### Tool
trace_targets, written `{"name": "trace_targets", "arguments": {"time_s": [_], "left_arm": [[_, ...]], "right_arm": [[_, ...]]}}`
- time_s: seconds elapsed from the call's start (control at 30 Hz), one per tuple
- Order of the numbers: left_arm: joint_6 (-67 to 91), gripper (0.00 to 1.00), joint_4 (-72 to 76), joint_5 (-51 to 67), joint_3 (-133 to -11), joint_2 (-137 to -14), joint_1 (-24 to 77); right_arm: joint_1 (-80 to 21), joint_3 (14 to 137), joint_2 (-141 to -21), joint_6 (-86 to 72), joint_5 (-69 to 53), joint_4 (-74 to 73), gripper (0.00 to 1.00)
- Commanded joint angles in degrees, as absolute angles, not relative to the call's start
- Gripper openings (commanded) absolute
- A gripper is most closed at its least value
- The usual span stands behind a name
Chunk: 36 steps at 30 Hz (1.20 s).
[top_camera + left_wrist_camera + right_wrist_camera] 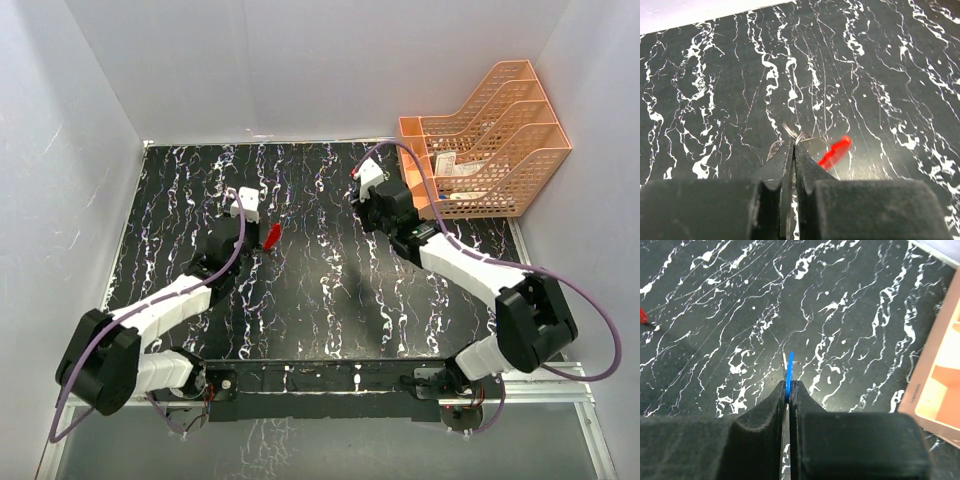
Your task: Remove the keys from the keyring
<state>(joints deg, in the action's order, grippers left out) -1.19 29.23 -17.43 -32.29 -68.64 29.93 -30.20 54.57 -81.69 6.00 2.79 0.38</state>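
Note:
My left gripper (793,142) is shut on the keyring (832,151), pinching a thin silvery wire loop at its tips. The loop's grey and red part sticks out to the right, well above the black marbled table. In the top view the red part (270,234) shows beside the left gripper (258,228), left of centre. My right gripper (789,385) is shut on a small blue key (789,371), seen edge-on, with a short silvery bit past it. In the top view the right gripper (361,192) is well to the right of the keyring and apart from it.
A stack of orange mesh file trays (490,140) stands at the back right, close to the right arm; its edge shows in the right wrist view (940,390). White walls enclose the black marbled table (320,300) on three sides.

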Motion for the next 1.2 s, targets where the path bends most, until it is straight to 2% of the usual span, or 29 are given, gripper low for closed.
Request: {"name": "trace_targets", "arguments": {"time_s": [0.0,0.57,0.97,1.17], "left_arm": [[2.1,0.00,34.3,-12.3,-32.2,-73.1,26.8],[6.6,0.00,45.8,-3.1,-39.1,-101.9,18.0],[5.6,0.00,45.2,-1.2,-49.7,-110.6,17.7],[6.9,0.01,45.4,-1.3,-51.0,-110.0,17.6]], "right_arm": [[-29.5,54.5,-84.0,2.9,0.2,6.2,0.00],[-22.4,61.4,-105.2,-0.1,-7.8,13.1,0.00],[-22.4,62.7,-109.2,0.0,-8.6,14.7,0.00],[-22.4,62.5,-110.2,0.0,-8.9,14.7,0.00]]}}
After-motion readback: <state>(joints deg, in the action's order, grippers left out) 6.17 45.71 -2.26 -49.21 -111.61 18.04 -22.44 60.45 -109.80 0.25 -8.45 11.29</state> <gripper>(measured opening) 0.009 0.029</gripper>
